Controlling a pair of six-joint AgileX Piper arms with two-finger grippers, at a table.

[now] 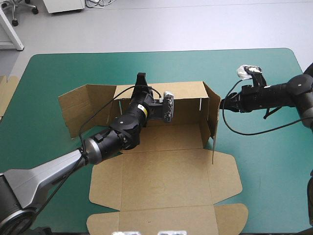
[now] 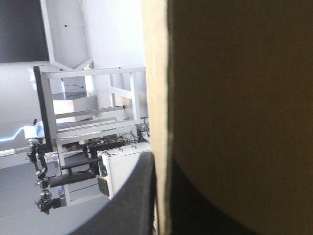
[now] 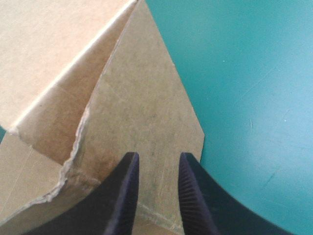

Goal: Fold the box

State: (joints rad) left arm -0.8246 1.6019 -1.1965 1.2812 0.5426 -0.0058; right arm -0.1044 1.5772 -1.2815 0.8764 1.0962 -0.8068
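The box (image 1: 166,171) lies in the middle of the bench (image 1: 264,171), partly set up. Its broad base and lid panels rest flat on the teal-green cover toward the near edge, while its back wall (image 1: 188,92) stands upright along the far side. At the right end a side wall (image 1: 214,115) is raised too. At the left end a side flap (image 1: 78,105) opens outward and leans back.

The left gripper (image 1: 141,77) sits on the top edge of the back wall, toward its left part, with the arm reaching over the base panel. In the left wrist view the brown board (image 2: 234,98) stands edge-on right at the gripper (image 2: 164,166). One black finger (image 2: 132,200) presses against its pale edge and a dark shape lies on the other side, so the gripper is clamped on the box wall.

The right gripper (image 1: 222,104) comes in from the right and meets the outer face of the raised side wall. In the right wrist view the gripper (image 3: 157,155) has its two black fingers (image 3: 124,196) narrowly parted, with nothing pinched between them. The brown wall (image 3: 137,107) shows face-on ahead of and under them, and a ragged torn edge runs beside one finger. Bare teal-green cover (image 3: 244,73) lies beyond the other.

A strip of spare board (image 1: 6,93) shows at the left edge of the bench, well apart from both grippers.
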